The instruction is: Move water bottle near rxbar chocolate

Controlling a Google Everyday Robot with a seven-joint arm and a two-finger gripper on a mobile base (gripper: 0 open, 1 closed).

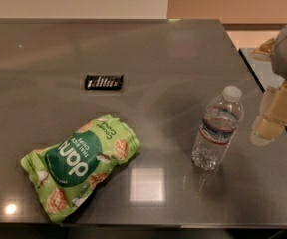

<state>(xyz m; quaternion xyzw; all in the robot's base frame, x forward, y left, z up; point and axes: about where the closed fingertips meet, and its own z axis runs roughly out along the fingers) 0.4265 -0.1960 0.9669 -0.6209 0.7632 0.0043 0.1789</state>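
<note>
The water bottle point(218, 129) stands upright on the grey table point(183, 59), right of centre, with a white cap and a white label with a red band. The rxbar chocolate point(103, 81), a small flat black wrapper with white lettering, lies far to its left and further back. My gripper point(273, 116) hangs at the right edge of the view, just right of the bottle and apart from it, with pale fingers pointing down.
A large green snack bag point(78, 163) lies at the front left of the table. The table's right edge runs just beyond the gripper, with another surface point(263, 68) past it.
</note>
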